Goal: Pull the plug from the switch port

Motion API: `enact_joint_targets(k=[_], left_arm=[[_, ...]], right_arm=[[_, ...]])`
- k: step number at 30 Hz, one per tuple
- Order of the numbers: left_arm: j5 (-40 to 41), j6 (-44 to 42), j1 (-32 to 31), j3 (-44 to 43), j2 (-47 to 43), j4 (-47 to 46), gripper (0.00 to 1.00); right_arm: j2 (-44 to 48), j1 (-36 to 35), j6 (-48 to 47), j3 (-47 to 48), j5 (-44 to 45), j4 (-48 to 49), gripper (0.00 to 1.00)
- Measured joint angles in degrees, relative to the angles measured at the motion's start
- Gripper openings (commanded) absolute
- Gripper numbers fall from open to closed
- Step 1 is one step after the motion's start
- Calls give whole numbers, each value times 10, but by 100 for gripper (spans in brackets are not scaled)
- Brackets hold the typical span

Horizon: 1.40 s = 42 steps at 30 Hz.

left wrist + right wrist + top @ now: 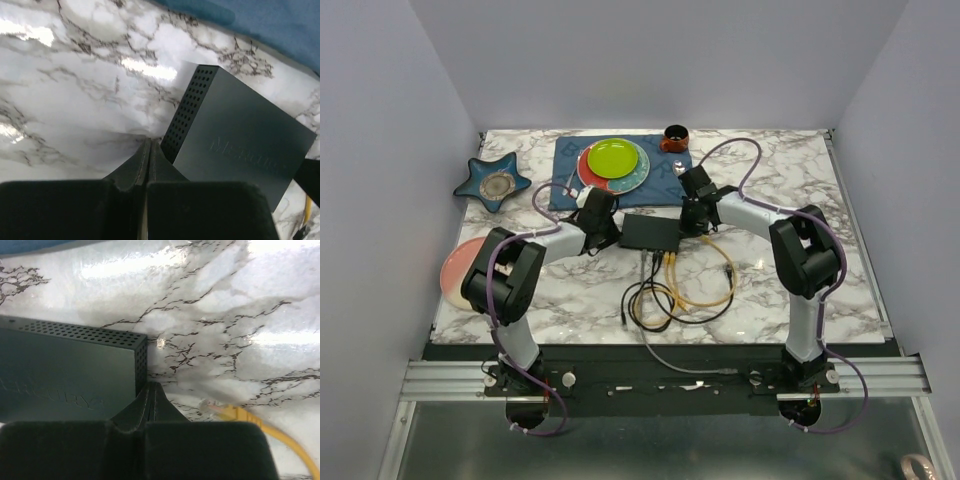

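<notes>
The switch [650, 232] is a flat matte-black box in the middle of the marble table. Its perforated end walls show in both wrist views [192, 110] [85, 332]. Grey, black and yellow cables meet its near long edge, where the plug [670, 260] sits; the ports themselves are too small to make out. My left gripper [603, 238] [149, 142] is shut and empty, tips at the switch's left end. At the switch's right end my right gripper [692, 228] [152, 386] is likewise shut and empty. A clear-tipped yellow plug [222, 412] lies on the marble right of those fingers.
Black and yellow cable loops [665, 300] lie in front of the switch. Behind it a blue mat [565, 170] carries stacked plates with a green plate [612, 157] on top. An orange cup [674, 137], a blue star dish [493, 182] and a pink plate [455, 270] stand around.
</notes>
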<state>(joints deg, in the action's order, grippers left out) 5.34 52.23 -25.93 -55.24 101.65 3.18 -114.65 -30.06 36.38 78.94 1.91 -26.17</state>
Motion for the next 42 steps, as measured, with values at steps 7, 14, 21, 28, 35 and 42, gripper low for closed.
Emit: enact_joint_targets(k=[7, 14, 21, 28, 35, 42], left_arm=[[-17, 19, -17, 77, -57, -30, 3], [-7, 18, -15, 91, -106, 21, 12], [27, 7, -6, 67, -199, 51, 34], [12, -19, -44, 27, -181, 30, 99], [-40, -19, -54, 18, -122, 6, 74], [-68, -28, -53, -7, -65, 20, 39]], right_arm=[[-9, 2, -3, 17, 0, -10, 1], [-2, 2, -3, 15, 12, -9, 1], [102, 8, -4, -94, 30, 18, 1], [257, 9, -23, -273, 17, 102, 57], [280, 9, -21, -303, -23, 163, 11], [247, 0, 0, -340, -49, 188, 7]])
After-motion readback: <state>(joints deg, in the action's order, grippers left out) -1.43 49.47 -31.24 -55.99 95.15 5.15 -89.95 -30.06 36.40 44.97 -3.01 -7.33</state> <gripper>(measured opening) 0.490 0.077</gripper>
